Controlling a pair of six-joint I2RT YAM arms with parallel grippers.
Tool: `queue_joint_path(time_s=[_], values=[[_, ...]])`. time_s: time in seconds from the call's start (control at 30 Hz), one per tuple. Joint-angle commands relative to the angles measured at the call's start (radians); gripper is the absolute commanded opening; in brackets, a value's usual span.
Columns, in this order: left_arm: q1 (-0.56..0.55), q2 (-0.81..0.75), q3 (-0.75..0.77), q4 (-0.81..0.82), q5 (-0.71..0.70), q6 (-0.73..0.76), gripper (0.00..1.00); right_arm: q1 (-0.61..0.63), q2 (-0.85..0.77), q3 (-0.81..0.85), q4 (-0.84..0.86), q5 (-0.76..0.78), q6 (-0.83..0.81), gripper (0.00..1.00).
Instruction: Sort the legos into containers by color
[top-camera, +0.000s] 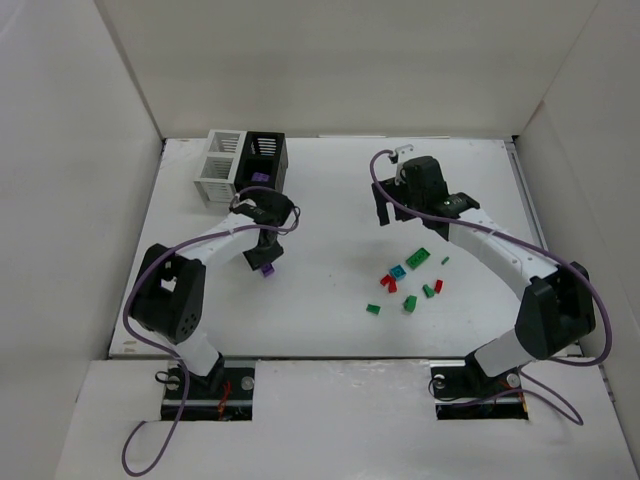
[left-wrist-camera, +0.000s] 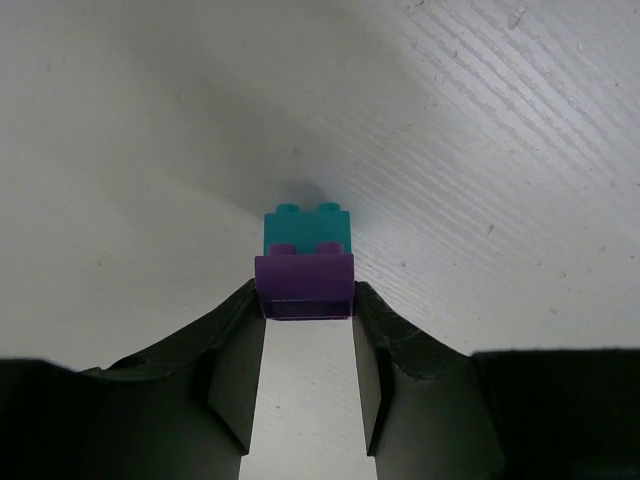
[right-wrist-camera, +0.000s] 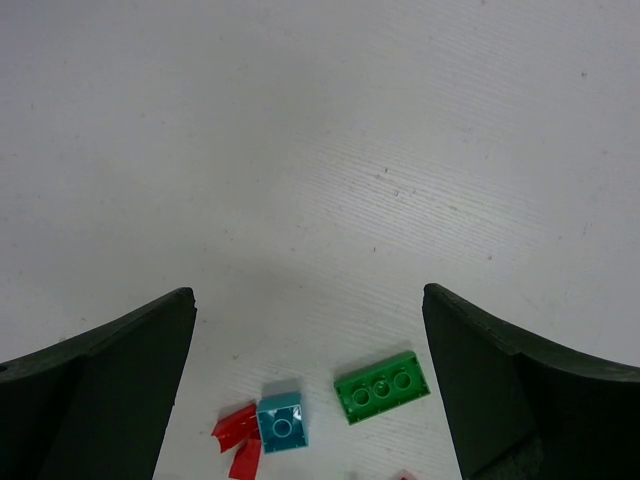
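The small purple plastic lego brick (left-wrist-camera: 304, 285) is being pinched by the left tool (left-wrist-camera: 305, 296), with a teal brick (left-wrist-camera: 306, 230) touching it just beyond the fingertips. Parting the two before heading for the black slatted box (top-camera: 265, 155) ahead is looking wise. The right tool (right-wrist-camera: 310, 300) is hanging open.

Robotics lab test cell, seen from above. A white counter (top-camera: 330, 210) is boxed in on three sides by plain white panels (top-camera: 330, 60), like a purpose-built enclosure. Two black-and-white robot arms, the left arm (top-camera: 205, 248) and the right arm (top-camera: 500, 250), are bolted to metal plates (top-camera: 205, 392) at the near edge, with purple cables (top-camera: 606, 335) looping loose. The props are small toy bricks (top-camera: 418, 259) and two joined slatted boxes (top-camera: 222, 170).
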Motion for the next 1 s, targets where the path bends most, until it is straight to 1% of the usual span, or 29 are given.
queue_joint_path(time_s=[0.0,0.07,0.1,0.13,0.17,0.2,0.23,0.27,0.3,0.37,0.4,0.43,0.5,0.53,0.63,0.67,0.77,0.8,0.97], values=[[-0.005,-0.042,0.023,0.015,-0.006,0.068,0.0,-0.008,0.003,0.007,0.008,-0.036,-0.021,1.0],[-0.016,-0.096,0.034,0.078,0.035,0.164,0.0,-0.022,-0.006,0.007,0.008,-0.088,-0.032,1.0],[-0.016,-0.096,0.045,0.104,0.061,0.165,0.0,-0.022,-0.006,0.007,0.008,-0.111,-0.032,1.0],[-0.027,-0.149,0.045,0.144,0.092,0.265,0.0,-0.039,-0.028,0.007,0.022,-0.143,-0.049,1.0],[-0.027,-0.183,0.045,0.24,0.118,0.313,0.0,-0.049,-0.043,0.007,0.055,-0.187,-0.061,1.0],[-0.041,-0.22,0.029,0.297,0.191,0.371,0.0,-0.074,-0.06,-0.019,0.079,-0.297,-0.073,1.0],[-0.041,-0.257,0.017,0.357,0.242,0.435,0.0,-0.088,-0.08,-0.033,0.105,-0.361,-0.083,1.0],[-0.05,-0.333,-0.001,0.487,0.301,0.565,0.0,-0.103,-0.12,-0.048,0.132,-0.434,-0.112,1.0],[-0.05,-0.369,-0.051,0.555,0.452,0.633,0.0,-0.118,-0.135,-0.06,0.187,-0.603,-0.129,1.0],[-0.05,-0.45,-0.095,0.656,0.602,0.753,0.0,-0.142,-0.161,-0.084,0.227,-0.784,-0.199,1.0],[-0.05,-0.473,-0.127,0.731,0.674,0.845,0.0,-0.142,-0.173,-0.084,0.228,-0.854,-0.219,1.0],[-0.05,-0.49,-0.136,0.761,0.766,0.876,0.0,-0.142,-0.174,-0.084,0.228,-0.975,-0.238,1.0],[-0.05,-0.515,-0.136,0.79,0.843,0.934,0.0,-0.142,-0.174,-0.071,0.228,-1.077,-0.283,1.0],[-0.05,-0.515,-0.136,0.79,0.897,0.985,0.0,-0.133,-0.174,-0.071,0.237,-1.157,-0.297,1.0],[-0.05,-0.504,-0.113,0.781,0.989,1.048,0.0,-0.123,-0.174,-0.05,0.237,-1.249,-0.319,1.0],[-0.05,-0.494,-0.104,0.772,1.047,1.08,0.0,-0.111,-0.174,-0.023,0.237,-1.301,-0.319,0.98],[-0.05,-0.484,-0.104,0.772,1.147,1.117,0.0,-0.1,-0.164,-0.001,0.237,-1.341,-0.33,0.98],[-0.05,-0.484,-0.104,0.755,1.161,1.144,0.0,-0.1,-0.164,-0.001,0.237,-1.355,-0.33,0.98],[-0.05,-0.504,-0.095,0.755,1.212,1.165,0.0,-0.082,-0.135,0.021,0.237,-1.367,-0.342,0.98]])
